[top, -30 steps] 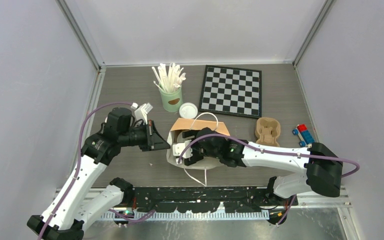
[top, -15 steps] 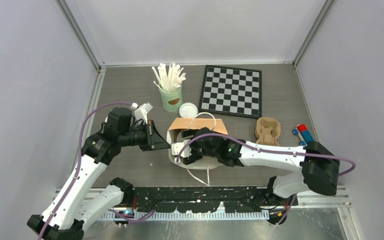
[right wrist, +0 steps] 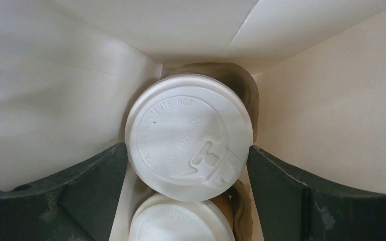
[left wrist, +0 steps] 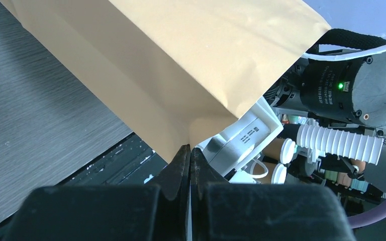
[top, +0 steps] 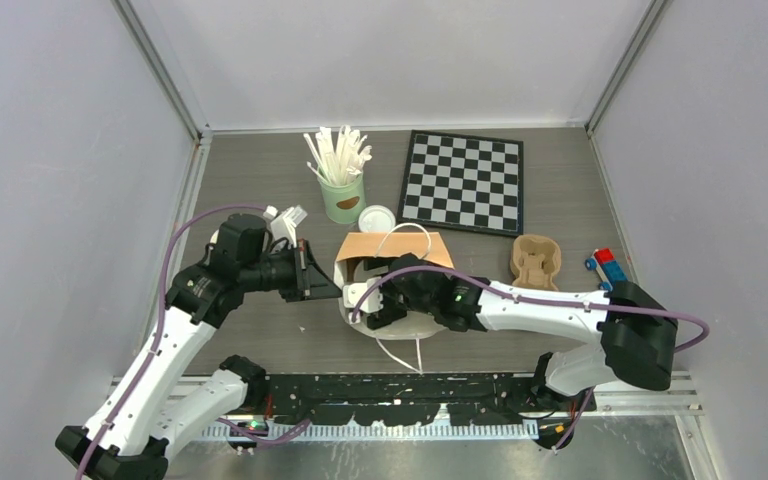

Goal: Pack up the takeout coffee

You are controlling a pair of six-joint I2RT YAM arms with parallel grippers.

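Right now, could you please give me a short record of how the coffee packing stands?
bag: brown paper bag, white inside
left gripper: shut, pinching the bag's edge
cups: both lidded, inside the bag; first cup between the right jaws, second cup beside it
right gripper: inside the bag, jaws flanking the first cup's lid; grip unclear
outside the bag: green can of sticks, chessboard, pulp tray

The left arm [top: 175,335] rises from its base and bends right, wrist level, the left jaws pinched shut on the rim of the paper bag [left wrist: 181,60]. The right arm [top: 550,305] stretches left, low and nearly level, the right jaws spread wide, apparently gripping nothing.
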